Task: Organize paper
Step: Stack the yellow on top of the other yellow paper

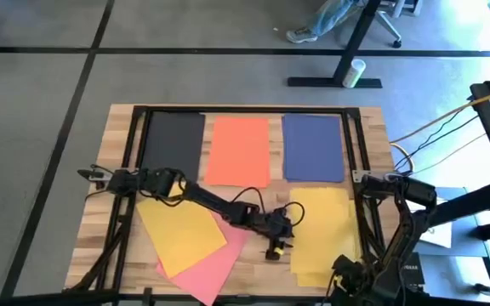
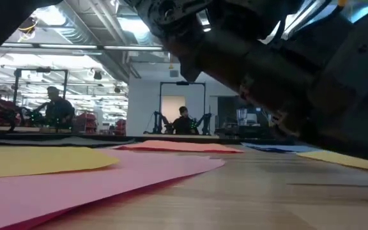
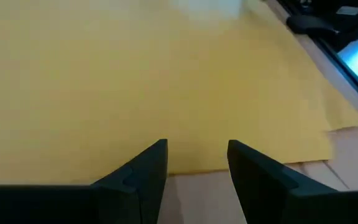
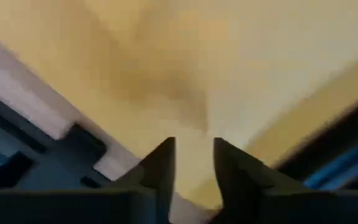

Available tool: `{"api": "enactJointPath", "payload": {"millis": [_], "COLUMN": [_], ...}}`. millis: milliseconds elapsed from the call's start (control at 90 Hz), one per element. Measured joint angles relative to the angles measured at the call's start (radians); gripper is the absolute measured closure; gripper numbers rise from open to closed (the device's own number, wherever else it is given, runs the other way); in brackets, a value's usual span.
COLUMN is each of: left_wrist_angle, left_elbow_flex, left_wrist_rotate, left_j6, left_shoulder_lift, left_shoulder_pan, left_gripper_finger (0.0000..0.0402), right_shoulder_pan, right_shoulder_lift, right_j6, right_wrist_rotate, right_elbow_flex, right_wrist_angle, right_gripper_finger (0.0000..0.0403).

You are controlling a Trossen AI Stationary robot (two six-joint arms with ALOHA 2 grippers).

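Note:
Black (image 1: 173, 144), orange-red (image 1: 238, 150) and navy (image 1: 313, 147) paper sheets lie side by side along the table's far side. At the near left a yellow sheet (image 1: 181, 234) lies askew on a pink sheet (image 1: 215, 263). A stack of yellow sheets (image 1: 323, 229) lies flat at the near right. My left gripper (image 1: 274, 252) is open and low over bare wood, its fingertips (image 3: 160, 152) just short of that stack's left edge (image 3: 241, 165). My right gripper (image 4: 194, 149) hangs over the stack's near right part with a narrow gap and nothing between its fingers.
A black frame rail (image 1: 360, 144) runs around the table, close along the yellow stack's right side (image 3: 328, 31). Cables trail off the table's right edge (image 1: 415, 140). Bare wood (image 1: 262, 276) shows between the pink sheet and the yellow stack.

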Motion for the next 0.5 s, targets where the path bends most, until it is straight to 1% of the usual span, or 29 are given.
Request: {"api": "enactJointPath", "payload": {"millis": [133,222,267,333,422,500], "left_wrist_angle": [-0.007,-0.008,-0.014,-0.017,-0.024,-0.063], "left_elbow_flex": [0.000,0.000,0.000,0.000,0.000,0.000], "left_wrist_rotate": [-0.001,-0.004,-0.005,-0.005,-0.005,0.000], "left_j6": [0.017,0.025,0.025,0.024,0.011,0.002], "left_shoulder_lift": [-0.025,-0.027,-0.027,-0.027,-0.027,-0.032], "left_shoulder_pan": [-0.008,-0.007,-0.006,-0.005,-0.010,-0.027], "left_gripper_finger": [0.0247,0.0247,0.0247,0.0247,0.0247,0.0247], "right_shoulder_pan": [-0.001,0.001,0.001,0.001,-0.009,-0.023], "right_shoulder_lift": [0.002,0.002,0.001,0.001,0.000,0.000], "right_j6": [-0.015,-0.014,-0.014,-0.014,0.005,-0.007], "right_wrist_rotate": [-0.051,-0.031,0.013,0.113,0.216,0.276], "right_elbow_flex": [0.000,0.000,0.000,0.008,0.011,0.011], "right_wrist_angle": [0.013,0.019,0.014,-0.020,-0.101,-0.110], "right_gripper_finger": [0.0228,0.0215,0.0215,0.0221,0.0244,0.0266]}}
